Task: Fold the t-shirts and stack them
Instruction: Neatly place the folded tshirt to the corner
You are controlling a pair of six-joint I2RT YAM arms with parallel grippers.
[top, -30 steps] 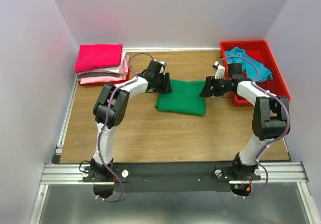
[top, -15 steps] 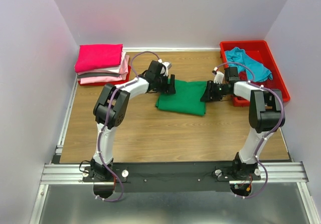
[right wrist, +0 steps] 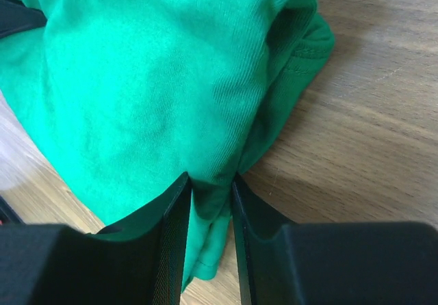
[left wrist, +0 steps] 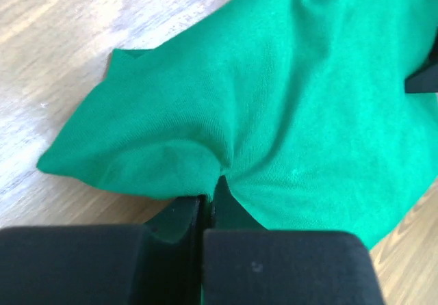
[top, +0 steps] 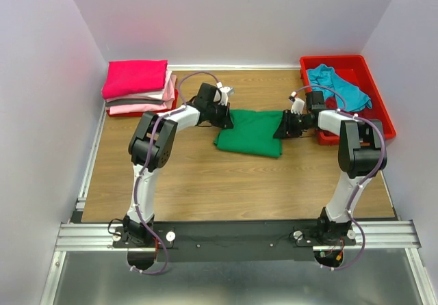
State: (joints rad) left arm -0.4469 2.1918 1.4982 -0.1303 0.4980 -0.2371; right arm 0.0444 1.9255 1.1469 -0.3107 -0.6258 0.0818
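The folded green t-shirt [top: 250, 134] lies on the table's middle between both arms. My left gripper [top: 229, 119] is at its left edge, shut on a puckered pinch of the green t-shirt [left wrist: 274, 100]; in the left wrist view the left gripper [left wrist: 211, 199] has its jaws pressed together. My right gripper [top: 280, 128] is at the shirt's right edge. In the right wrist view the right gripper [right wrist: 211, 189] clamps a thick fold of the green t-shirt [right wrist: 150, 79] that fills the gap. A hot pink t-shirt [top: 135, 77] tops a folded stack over light pink t-shirts [top: 144, 103].
A red bin [top: 380, 107] stands at the back right with a crumpled teal t-shirt [top: 339, 86] in it, close behind the right arm. The folded stack sits at the back left by the wall. Bare wood lies in front of the green shirt.
Both grippers have closed in on the green shirt's side edges. The left one snapped shut on the cloth; the right one narrowed onto its fold.
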